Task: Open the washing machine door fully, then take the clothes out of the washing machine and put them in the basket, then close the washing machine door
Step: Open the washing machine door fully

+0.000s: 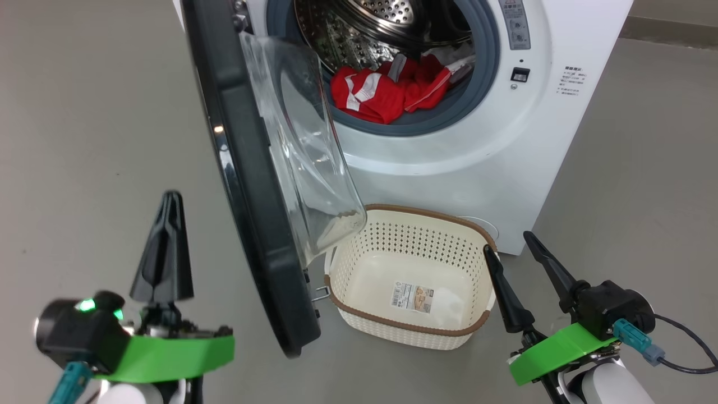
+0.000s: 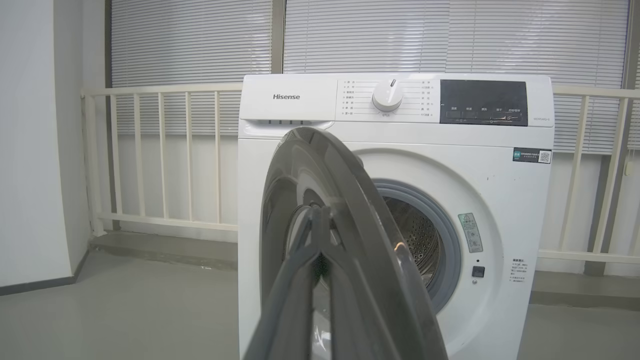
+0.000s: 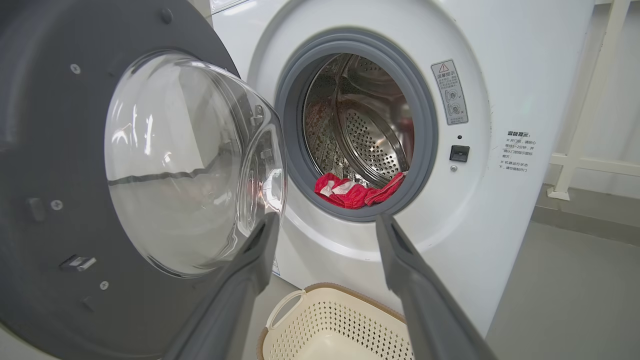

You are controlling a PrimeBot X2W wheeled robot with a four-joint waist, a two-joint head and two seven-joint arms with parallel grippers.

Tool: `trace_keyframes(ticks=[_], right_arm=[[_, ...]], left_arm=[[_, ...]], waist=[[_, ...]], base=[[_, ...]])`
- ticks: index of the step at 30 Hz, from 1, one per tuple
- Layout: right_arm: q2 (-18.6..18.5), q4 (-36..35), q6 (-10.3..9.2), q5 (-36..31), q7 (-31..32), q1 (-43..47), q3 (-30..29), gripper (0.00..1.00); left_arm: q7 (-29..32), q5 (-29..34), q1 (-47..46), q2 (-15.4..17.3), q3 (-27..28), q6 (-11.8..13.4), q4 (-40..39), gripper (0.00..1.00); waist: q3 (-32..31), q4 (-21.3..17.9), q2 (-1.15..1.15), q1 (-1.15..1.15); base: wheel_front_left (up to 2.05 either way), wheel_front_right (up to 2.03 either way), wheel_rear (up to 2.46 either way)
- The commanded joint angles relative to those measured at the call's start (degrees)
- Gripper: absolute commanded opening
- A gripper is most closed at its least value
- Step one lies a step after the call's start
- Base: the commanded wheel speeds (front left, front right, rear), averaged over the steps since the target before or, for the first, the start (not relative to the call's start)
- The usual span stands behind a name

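Observation:
The washing machine (image 1: 477, 157) stands ahead with its door (image 1: 247, 168) swung out, edge-on to me, the glass bowl facing right. Red clothes (image 1: 376, 95) with white trim lie at the drum's front lip, on the grey ring. The basket (image 1: 404, 241) sits empty on the floor below the opening, under the door's glass. My left gripper (image 1: 170, 196) is shut with nothing in it, left of the door's black rim. In the left wrist view its tips (image 2: 317, 212) point at the door's outer face (image 2: 360, 240). My right gripper (image 1: 507, 242) stands open beside the basket's right end, aimed at the clothes (image 3: 350, 192).
A grey floor surrounds the machine. Behind it runs a white railing (image 2: 160, 150) with closed blinds, and a pale wall (image 2: 30, 150) stands at the left. A black cable (image 1: 687, 348) trails from my right wrist. The basket's handle (image 3: 282, 307) shows near the right gripper.

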Motion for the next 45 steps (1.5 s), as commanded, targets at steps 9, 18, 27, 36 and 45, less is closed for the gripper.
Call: trace_keyframes(ticks=[9, 18, 27, 36, 45], right_arm=[[0.1, -1.3, 0.35, -0.1, -0.4, -1.6, 1.6, 1.00], [0.1, -1.6, 0.35, -0.1, -0.4, -1.9, 1.6, 1.00], [0.1, -1.8, 0.35, -0.1, -0.4, -2.5, 1.6, 1.00], [0.1, -1.7, 0.35, -0.2, -0.4, -2.7, 1.5, 1.00], [0.1, -1.5, 0.35, 0.0, -0.4, -2.2, 1.4, 1.00]], left_arm=[[-0.6, -0.8, -8.8, 0.5, -2.1, -3.1, -5.2, 0.00], [4.8, -2.0, -9.1, 0.2, -12.9, -4.8, -4.0, 0.00], [9.2, -6.6, -5.6, 0.1, -16.8, -3.5, 1.1, 0.00], [9.8, -6.6, -4.8, 1.1, -15.8, -1.6, 5.8, 0.00], [11.3, -5.8, -4.5, 2.5, -14.6, 1.1, 7.7, 0.00]], waist=[[0.3, -0.7, 0.00, 0.00], [1.1, -1.3, 0.00, 0.00], [2.6, -1.4, 0.00, 0.00], [3.2, -1.1, 0.00, 0.00], [3.2, 0.0, 0.00, 0.00]], base=[[0.00, 0.00, 0.00], [0.00, 0.00, 0.00], [0.00, 0.00, 0.00], [0.00, 0.00, 0.00], [0.00, 0.00, 0.00]])
